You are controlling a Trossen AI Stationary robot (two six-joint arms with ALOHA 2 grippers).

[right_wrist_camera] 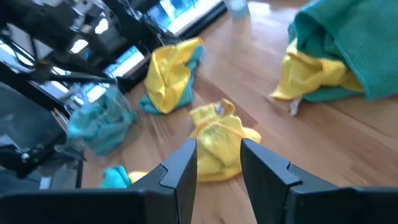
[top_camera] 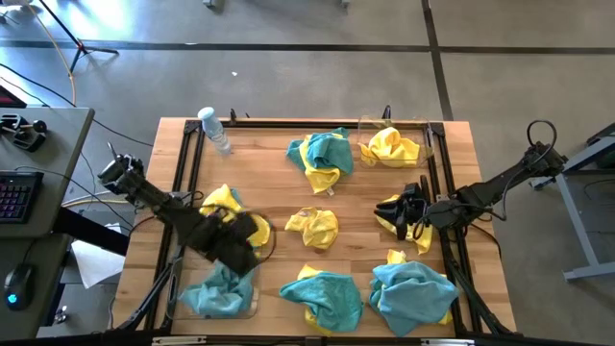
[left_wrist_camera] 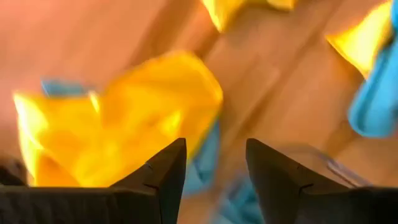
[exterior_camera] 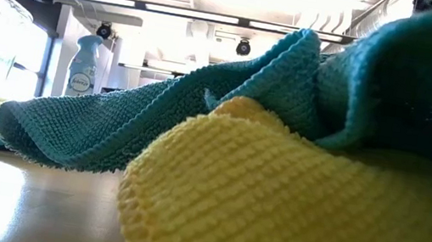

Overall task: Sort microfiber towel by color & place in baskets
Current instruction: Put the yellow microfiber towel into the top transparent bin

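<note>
Towels point(top_camera: 319, 229) lie scattered in the high view; wrist views show both fingers point(left_wrist_camera: 165, 180) parted, empty.

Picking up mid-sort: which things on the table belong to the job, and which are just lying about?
Job:
teal towels
yellow towels
near-left basket, holding a teal towel
far-right basket, holding a yellow towel
left gripper, open
right gripper, open

Lying about:
spray bottle

Towels point(top_camera: 312, 229) between two baskets point(top_camera: 396, 140)

Fuzzy, ribbed cloth towels point(exterior_camera: 272, 207) lie on a smooth, slightly glossy wood counter point(top_camera: 360, 207); the basket point(top_camera: 252, 306) is clear plastic.
</note>
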